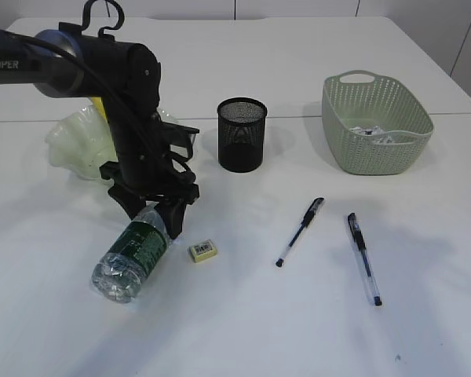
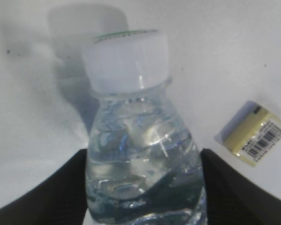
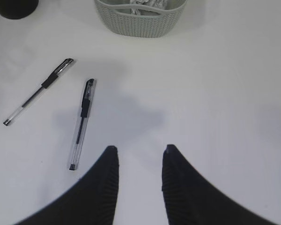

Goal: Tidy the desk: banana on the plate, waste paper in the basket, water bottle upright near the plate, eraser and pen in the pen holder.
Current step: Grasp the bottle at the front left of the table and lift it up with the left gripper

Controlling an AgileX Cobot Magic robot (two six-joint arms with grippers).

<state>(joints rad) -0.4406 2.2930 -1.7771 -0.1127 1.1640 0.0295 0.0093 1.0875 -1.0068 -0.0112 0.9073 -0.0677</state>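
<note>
left pincer (image 1: 163, 210): mine, clamped across the neck of the water bottle (image 1: 131, 255), which lies on its side on the counter (image 1: 243, 322) | right pincer (image 3: 139, 154): parted, nothing between its tips, above bare counter | eraser (image 1: 202, 250): just beside the bottle | two pens (image 1: 301, 232) (image 1: 363, 258): flat, right of eraser | pen holder (image 1: 242, 134): upright behind.

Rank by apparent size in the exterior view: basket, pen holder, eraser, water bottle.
1. basket, clearly largest.
2. water bottle; it lies nearer the camera, partly hidden by the arm.
3. pen holder.
4. eraser, smallest.
</note>
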